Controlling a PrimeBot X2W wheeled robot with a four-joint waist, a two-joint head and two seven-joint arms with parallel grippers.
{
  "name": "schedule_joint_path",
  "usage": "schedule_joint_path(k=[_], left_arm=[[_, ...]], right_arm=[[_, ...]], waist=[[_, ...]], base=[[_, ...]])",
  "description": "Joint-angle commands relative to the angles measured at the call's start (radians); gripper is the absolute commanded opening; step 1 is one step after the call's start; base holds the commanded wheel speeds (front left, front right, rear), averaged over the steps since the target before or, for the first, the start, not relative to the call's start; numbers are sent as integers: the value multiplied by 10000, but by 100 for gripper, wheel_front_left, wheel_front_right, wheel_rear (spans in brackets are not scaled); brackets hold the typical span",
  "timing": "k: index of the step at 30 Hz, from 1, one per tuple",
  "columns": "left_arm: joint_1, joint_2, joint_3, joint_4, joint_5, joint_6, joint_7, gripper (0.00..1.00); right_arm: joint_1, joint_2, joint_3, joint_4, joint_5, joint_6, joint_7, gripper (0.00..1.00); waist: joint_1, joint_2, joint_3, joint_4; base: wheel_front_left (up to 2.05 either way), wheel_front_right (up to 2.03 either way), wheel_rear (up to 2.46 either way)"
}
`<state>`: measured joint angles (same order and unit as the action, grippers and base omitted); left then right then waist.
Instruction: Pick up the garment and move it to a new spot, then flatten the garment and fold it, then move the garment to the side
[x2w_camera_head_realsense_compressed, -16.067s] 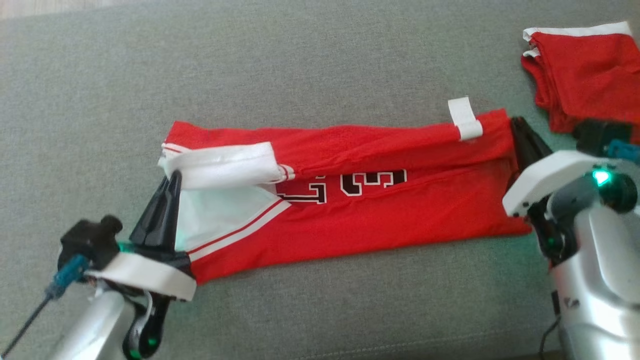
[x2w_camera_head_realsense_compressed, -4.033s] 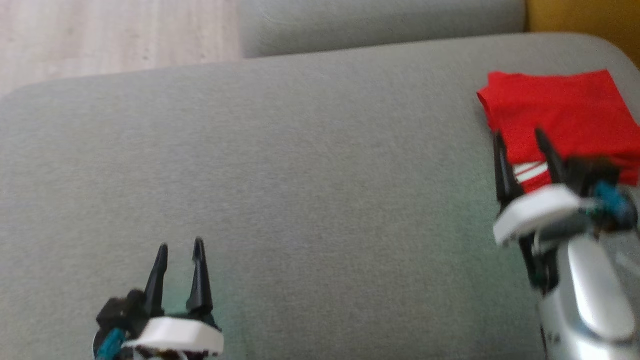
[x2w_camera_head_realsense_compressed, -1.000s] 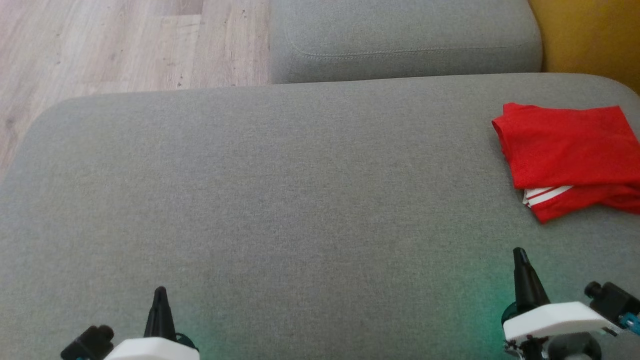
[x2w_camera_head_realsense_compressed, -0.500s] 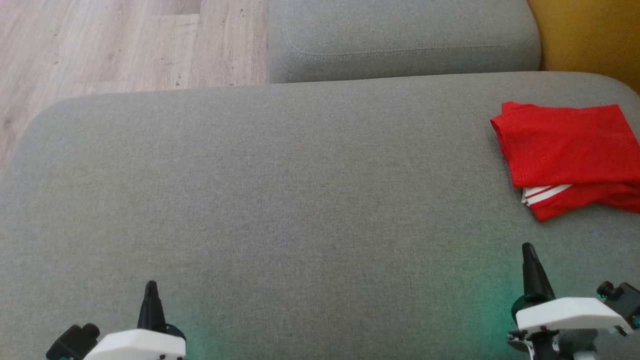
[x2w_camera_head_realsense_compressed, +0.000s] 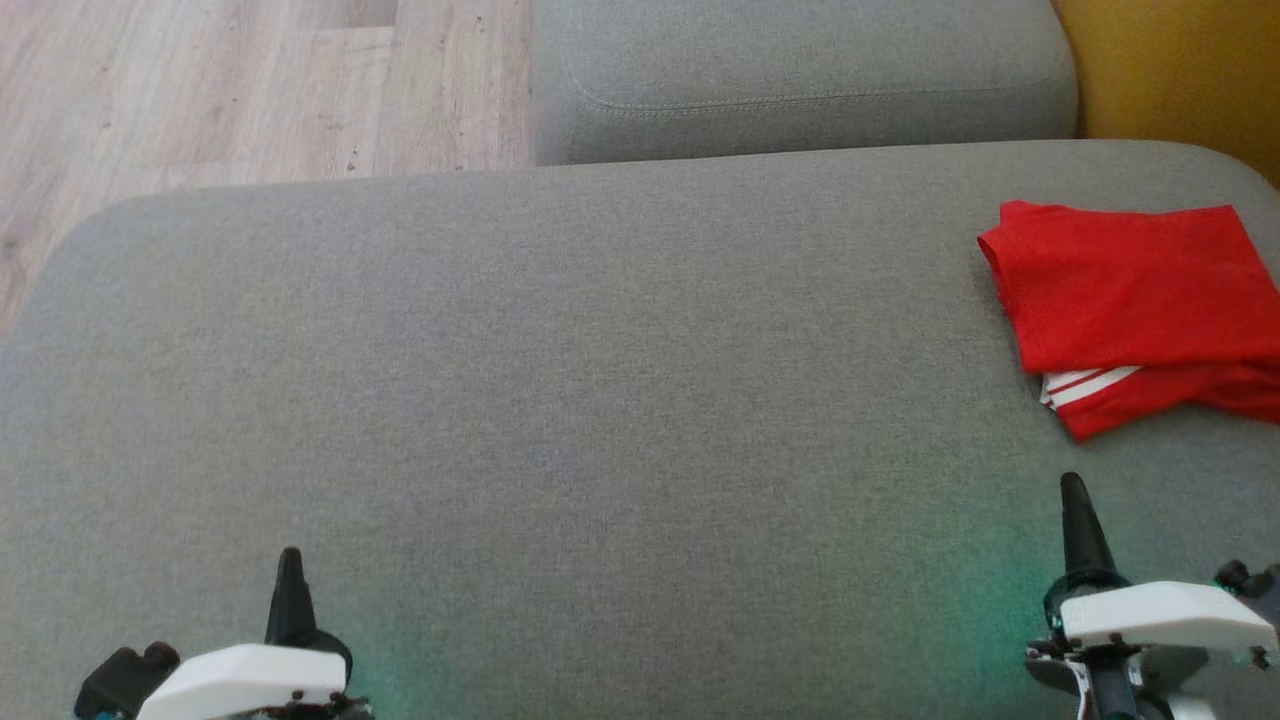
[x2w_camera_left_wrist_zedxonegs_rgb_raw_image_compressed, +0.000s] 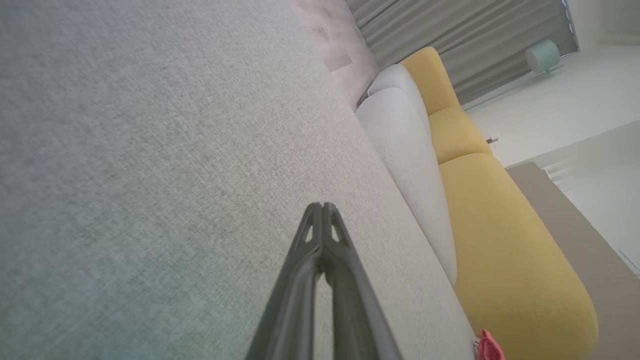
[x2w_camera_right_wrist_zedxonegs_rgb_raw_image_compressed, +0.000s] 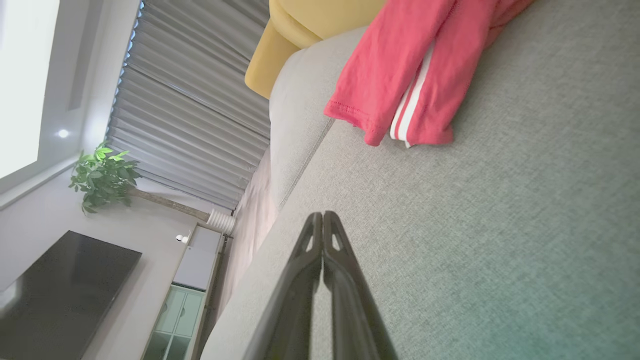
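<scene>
The red garment (x2w_camera_head_realsense_compressed: 1130, 300) lies folded at the right end of the grey sofa seat (x2w_camera_head_realsense_compressed: 560, 380), white stripes showing at its lower edge. In the right wrist view the garment (x2w_camera_right_wrist_zedxonegs_rgb_raw_image_compressed: 400, 75) sits ahead of my fingers, well apart from them. My left gripper (x2w_camera_head_realsense_compressed: 290, 565) is low at the seat's front left, shut and empty; its fingertips (x2w_camera_left_wrist_zedxonegs_rgb_raw_image_compressed: 322, 207) meet over bare fabric. My right gripper (x2w_camera_head_realsense_compressed: 1073, 490) is at the front right, below the garment, shut with nothing held, and its fingertips (x2w_camera_right_wrist_zedxonegs_rgb_raw_image_compressed: 322, 217) touch each other.
A grey back cushion (x2w_camera_head_realsense_compressed: 800, 70) stands behind the seat, with a yellow cushion (x2w_camera_head_realsense_compressed: 1170, 70) at the far right. Wooden floor (x2w_camera_head_realsense_compressed: 200, 90) lies beyond the seat's far left edge. A yellow sofa (x2w_camera_left_wrist_zedxonegs_rgb_raw_image_compressed: 490, 210) shows in the left wrist view.
Both grippers let go of the garment, which now lies folded at the right end. In the last second the right gripper crept slightly up and right, the left slightly left.
</scene>
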<state>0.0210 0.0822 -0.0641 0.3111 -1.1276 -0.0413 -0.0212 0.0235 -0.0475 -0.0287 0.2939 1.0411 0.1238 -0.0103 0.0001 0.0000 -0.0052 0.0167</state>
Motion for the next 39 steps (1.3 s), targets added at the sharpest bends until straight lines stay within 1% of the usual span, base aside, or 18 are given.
schedule_joint_path(k=[1,19,39], left_arm=[[-516,-14,320,-367,-277,-102,73,0],[-816,-132,888,-479,-2024,-408,567,0],[-1116,-250,1455,-590,-3769,-713,1061,0]], right_arm=[[-592,-188,55,-386,356,43,70,0],[-862,-195,-200,-432,2489,53,444,0],[-1133,-193,-468,-476,4609,63,827,0]], waist=[[0,0,3,-6],[0,0,34,-68],[-1,0,64,-130]], base=[[0,0,0],[0,0,0],[0,0,0]])
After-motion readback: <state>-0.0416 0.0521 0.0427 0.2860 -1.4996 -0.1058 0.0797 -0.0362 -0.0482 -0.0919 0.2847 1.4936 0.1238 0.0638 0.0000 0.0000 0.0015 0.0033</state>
